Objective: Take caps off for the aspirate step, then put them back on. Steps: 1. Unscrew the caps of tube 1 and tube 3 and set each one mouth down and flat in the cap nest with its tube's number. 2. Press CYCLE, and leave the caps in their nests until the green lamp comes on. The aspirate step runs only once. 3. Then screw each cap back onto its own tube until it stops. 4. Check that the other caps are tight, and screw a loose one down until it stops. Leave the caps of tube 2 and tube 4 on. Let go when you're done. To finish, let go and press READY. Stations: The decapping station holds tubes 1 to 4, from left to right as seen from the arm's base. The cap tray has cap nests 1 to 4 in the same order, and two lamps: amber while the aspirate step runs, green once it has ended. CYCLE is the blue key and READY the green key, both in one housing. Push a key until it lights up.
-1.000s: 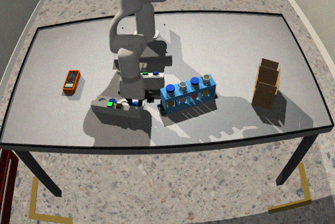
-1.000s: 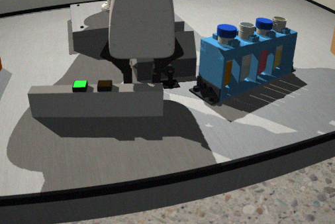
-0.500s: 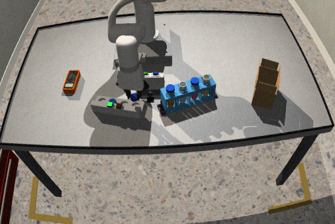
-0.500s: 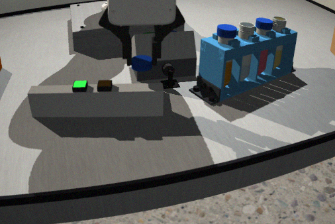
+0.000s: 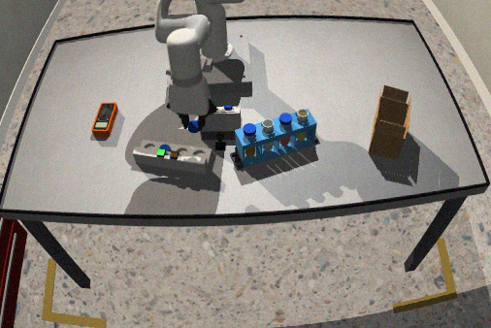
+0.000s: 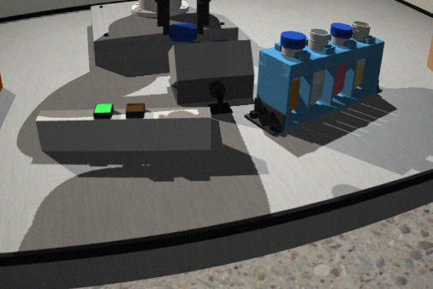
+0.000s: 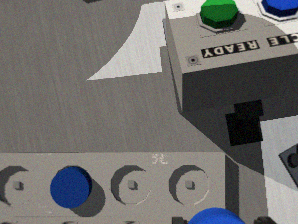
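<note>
At the near edge of the worktop [image 6: 342,164] lay the cap tray [image 6: 124,134], its green lamp [image 6: 103,109] lit and the amber lamp [image 6: 135,109] beside it dark, so the aspirate step looked to be over. One blue cap [image 7: 70,187] sat flat in a nest, judged by its position to be nest 3; the other three nests were bare.

Behind the tray stood the key housing [image 6: 210,66] with the READY key [image 7: 218,13] and the CYCLE key [image 7: 280,5]. Above the housing hung the gripper [image 6: 183,25], its jaws clamped on a second blue cap [image 6: 183,32], well clear of the tray and not yet near the station [image 6: 278,83].

Farther right, in the station, tube 1 [image 6: 361,29] and tube 3 [image 6: 318,38] stood open, while tube 2 [image 6: 341,30] and tube 4 [image 6: 293,40] wore their caps.

Steps 1 and 2 seemed done. Left to do: screw the held cap, probably tube 1's, onto its tube, fetch and fit the other, check caps 2 and 4, release, and press READY.
</note>
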Tool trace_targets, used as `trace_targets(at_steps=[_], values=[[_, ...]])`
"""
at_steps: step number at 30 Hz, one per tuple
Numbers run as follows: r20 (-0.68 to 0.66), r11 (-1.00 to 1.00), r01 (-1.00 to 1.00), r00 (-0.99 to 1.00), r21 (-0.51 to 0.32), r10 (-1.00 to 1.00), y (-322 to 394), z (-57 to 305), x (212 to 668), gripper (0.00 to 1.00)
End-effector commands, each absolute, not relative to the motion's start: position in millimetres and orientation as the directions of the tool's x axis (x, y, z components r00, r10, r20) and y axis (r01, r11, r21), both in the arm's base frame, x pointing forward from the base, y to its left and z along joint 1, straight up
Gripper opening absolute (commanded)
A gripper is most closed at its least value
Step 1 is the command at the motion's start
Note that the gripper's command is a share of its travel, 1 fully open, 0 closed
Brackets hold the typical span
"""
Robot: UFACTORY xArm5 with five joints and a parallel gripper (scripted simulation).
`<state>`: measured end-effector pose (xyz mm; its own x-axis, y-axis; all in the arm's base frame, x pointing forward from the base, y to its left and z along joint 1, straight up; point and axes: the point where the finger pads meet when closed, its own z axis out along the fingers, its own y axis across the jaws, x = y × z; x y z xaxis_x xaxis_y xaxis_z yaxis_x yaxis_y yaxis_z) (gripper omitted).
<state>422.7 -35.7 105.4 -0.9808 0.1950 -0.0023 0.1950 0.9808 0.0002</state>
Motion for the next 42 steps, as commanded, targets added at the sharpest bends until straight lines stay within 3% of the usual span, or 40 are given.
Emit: trace_targets(at_steps=[1,5,8,16,42], values=[[-0.004,0.981,0.195,-0.981,0.000,0.195,-36,127,423,0.00],[-0.004,0.981,0.195,-0.981,0.000,0.195,-36,127,423,0.00],[-0.004,0.902,0.432,-0.902,0.002,0.432,-11,127,419,0.00],[-0.003,0.743,0.669,-0.743,0.003,0.669,25,127,414,0.00],[-0.002,0.732,0.681,-0.732,0.004,0.681,165,127,391,0.00]])
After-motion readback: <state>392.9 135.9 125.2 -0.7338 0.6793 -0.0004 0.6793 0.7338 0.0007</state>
